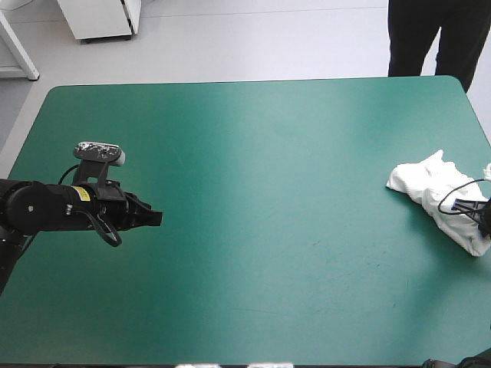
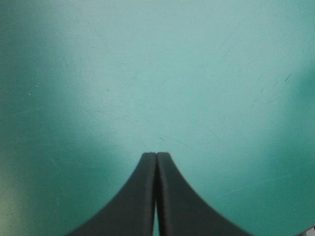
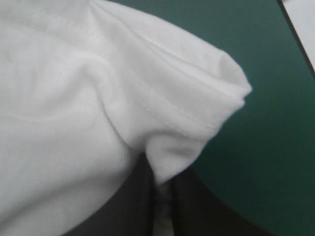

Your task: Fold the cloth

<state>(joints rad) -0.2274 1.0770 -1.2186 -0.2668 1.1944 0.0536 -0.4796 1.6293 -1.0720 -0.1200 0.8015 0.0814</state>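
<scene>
The white T-shirt (image 1: 431, 186) lies as a crumpled heap on the teal-green cover, close to the table's right edge. My right gripper (image 1: 485, 218) shows only at the picture's right border, at the heap's near end. In the right wrist view its black fingers are all but shut, with a fold of the T-shirt (image 3: 88, 113) pinched between them at the gripper (image 3: 160, 172); a hemmed sleeve bulges out just ahead. My left gripper (image 1: 156, 218) hovers far off over the table's left part, its fingers shut in one point (image 2: 156, 155) with only bare cover ahead.
Wide teal-green cover (image 1: 268, 192) stretches between the two arms. The table's right edge (image 3: 295, 29) runs just beyond the T-shirt, with pale floor past it.
</scene>
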